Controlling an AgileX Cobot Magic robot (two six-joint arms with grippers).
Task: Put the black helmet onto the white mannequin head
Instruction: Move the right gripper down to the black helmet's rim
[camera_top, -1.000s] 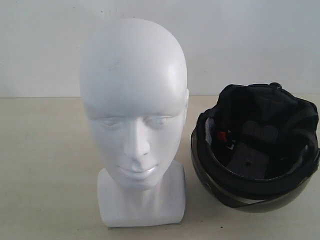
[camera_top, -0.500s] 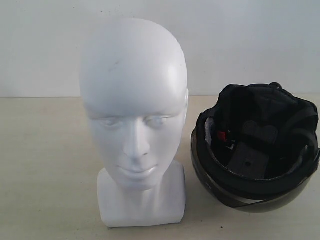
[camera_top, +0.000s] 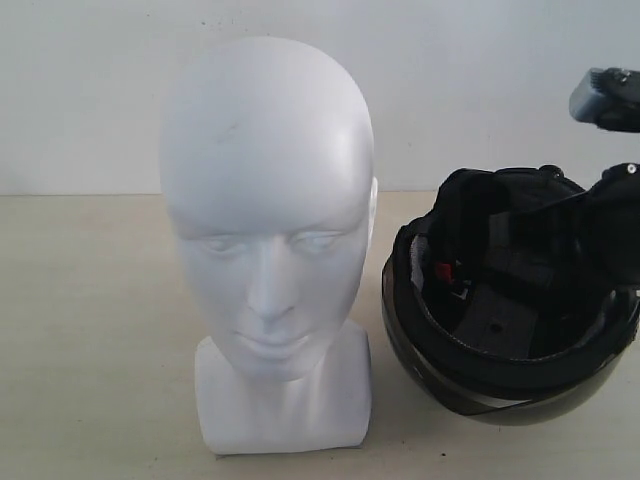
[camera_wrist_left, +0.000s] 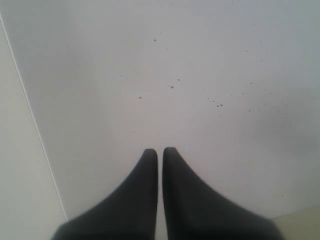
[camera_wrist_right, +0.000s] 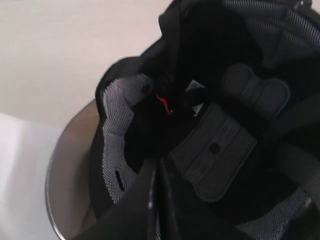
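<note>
Right arm (camera_top: 608, 100) swings in above the matte black open-face helmet (camera_top: 500, 320), which lies opening-up just beside the glossy white plastic mannequin head (camera_top: 265, 200). Right gripper (camera_wrist_right: 158, 167) is pinched together over the padding, and left gripper (camera_wrist_left: 160, 152) is closed too.

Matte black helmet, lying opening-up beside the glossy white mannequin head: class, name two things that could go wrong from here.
1. The matte black helmet sits close to the glossy white mannequin head; swinging it over could knock and topple the head.
2. The right hand is over the soft padded lining; a grasp there may slip when the helmet is turned.
</note>
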